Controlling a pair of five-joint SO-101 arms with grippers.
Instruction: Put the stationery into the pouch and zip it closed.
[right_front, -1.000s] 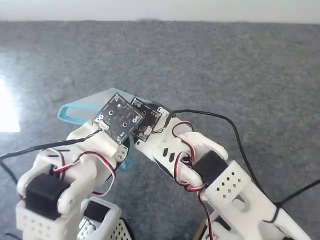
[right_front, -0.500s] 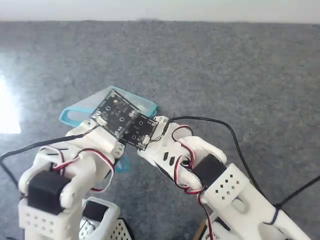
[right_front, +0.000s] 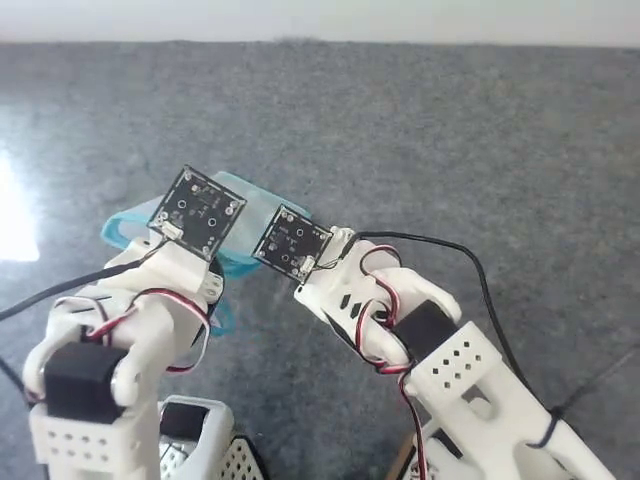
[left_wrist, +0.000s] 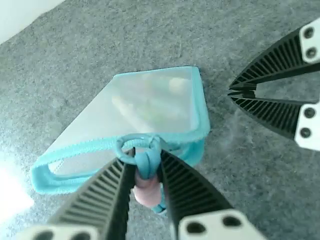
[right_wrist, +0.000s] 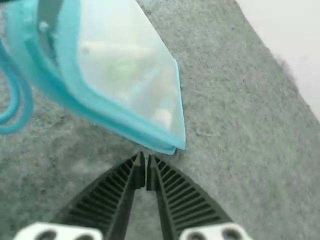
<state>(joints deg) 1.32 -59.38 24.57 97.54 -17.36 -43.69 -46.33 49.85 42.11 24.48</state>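
- The pouch (left_wrist: 150, 102) is translucent with a turquoise edge; pale stationery (left_wrist: 172, 86) shows through its side.
- It hangs above the grey surface (left_wrist: 125, 35), between the two tools.
- The left tool (left_wrist: 143, 167) pinches the zipper pull (left_wrist: 135, 149).
- The right tool (right_wrist: 145, 162) is closed on nothing, its tips just beside a pouch corner.
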